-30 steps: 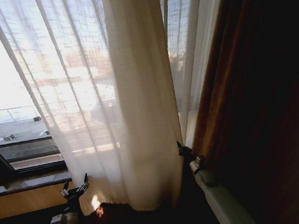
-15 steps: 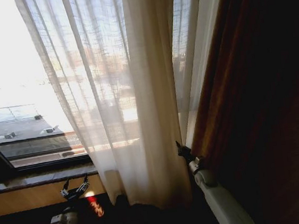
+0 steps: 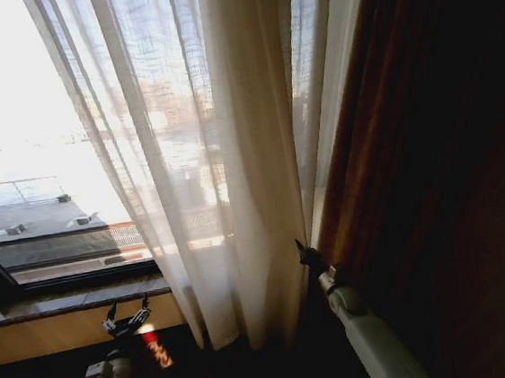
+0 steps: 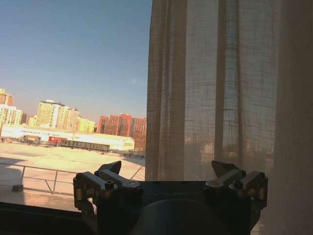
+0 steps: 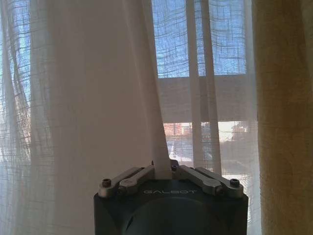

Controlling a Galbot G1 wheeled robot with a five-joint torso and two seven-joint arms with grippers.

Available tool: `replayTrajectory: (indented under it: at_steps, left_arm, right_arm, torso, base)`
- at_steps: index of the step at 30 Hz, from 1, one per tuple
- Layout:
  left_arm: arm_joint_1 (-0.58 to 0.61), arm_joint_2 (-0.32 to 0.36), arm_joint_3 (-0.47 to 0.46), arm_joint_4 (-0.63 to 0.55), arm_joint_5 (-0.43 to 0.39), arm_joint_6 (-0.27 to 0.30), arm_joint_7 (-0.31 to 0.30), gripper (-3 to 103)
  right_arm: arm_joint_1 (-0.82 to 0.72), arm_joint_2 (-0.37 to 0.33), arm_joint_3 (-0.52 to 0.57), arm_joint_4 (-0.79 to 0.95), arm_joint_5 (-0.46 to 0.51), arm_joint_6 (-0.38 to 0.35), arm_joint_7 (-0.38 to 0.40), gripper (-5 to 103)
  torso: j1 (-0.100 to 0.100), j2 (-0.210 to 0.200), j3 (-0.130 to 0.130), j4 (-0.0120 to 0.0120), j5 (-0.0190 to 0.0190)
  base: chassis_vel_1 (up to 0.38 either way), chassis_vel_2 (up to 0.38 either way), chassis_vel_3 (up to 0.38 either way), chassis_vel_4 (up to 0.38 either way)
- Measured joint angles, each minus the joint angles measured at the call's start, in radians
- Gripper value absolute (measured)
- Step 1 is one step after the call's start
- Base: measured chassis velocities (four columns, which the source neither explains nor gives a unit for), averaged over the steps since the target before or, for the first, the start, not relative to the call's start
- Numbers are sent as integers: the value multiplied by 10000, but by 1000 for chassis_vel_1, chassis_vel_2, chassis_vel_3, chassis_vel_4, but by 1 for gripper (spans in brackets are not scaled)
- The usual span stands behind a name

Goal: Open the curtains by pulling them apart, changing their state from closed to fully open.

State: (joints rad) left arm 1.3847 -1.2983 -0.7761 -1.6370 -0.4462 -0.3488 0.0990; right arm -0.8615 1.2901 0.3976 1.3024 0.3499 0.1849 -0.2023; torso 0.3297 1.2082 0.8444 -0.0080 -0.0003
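A: Curtains [image 3: 222,156] hang bunched right of the window's middle; the right gripper [image 5: 164,169] has its jaws closed on a pleat of them

B: And the left gripper [image 4: 166,171]?

A: Its jaws are spread wide and hold nothing, low before the windowsill [image 3: 57,304], apart from the fabric

B: Beyond?

A: A dark brown drape [image 3: 410,136] hangs just right of the sheer panels
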Motion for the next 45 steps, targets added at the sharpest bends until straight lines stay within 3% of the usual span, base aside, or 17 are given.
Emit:
replayTrajectory:
  at_steps: [11,20,30,37,40,42,43,45]
  left_arm:
    - [0,-2,2,0,0,0,4,100]
    - [0,-1,-3,0,0,0,1,100]
    - [0,-1,-3,0,0,0,0,100]
    - [0,-1,-3,0,0,0,1,100]
    - [0,-1,-5,1,0,0,-2,100]
    - [0,-1,-1,1,0,0,-1,100]
    - [0,0,-2,1,0,0,-1,100]
    - [0,-1,-2,1,0,0,-1,100]
  right_arm:
    - [203,15,-18,-200,-384,-58,339,0]
    - [556,-145,452,-399,-1710,-1011,2782,0]
    - [548,-410,802,-465,-1957,-1228,3226,0]
    - [237,-347,562,-130,-1642,-1130,2861,-2]
    - [-50,-314,254,245,-1334,-1029,2512,14]
    - [-114,-315,181,324,-1292,-1029,2484,14]
    - [-297,-334,36,509,-1218,-1047,2416,25]
    - [-491,-384,-42,701,-1175,-1114,2308,30]
  torso:
    - [-1,0,0,0,0]
    - [-1,0,0,0,5]
    - [0,0,0,0,2]
    - [-1,0,0,-1,3]
    - [0,0,0,0,0]
    - [0,0,0,0,0]
    - [0,-1,1,1,5]
    - [0,0,0,0,3]
  base:
    - [-60,-54,53,56]
    - [0,0,0,0]
    - [0,0,0,0]
    - [0,0,0,0]
    - [0,0,0,0]
    - [0,0,0,0]
    - [0,0,0,0]
    - [0,0,0,0]
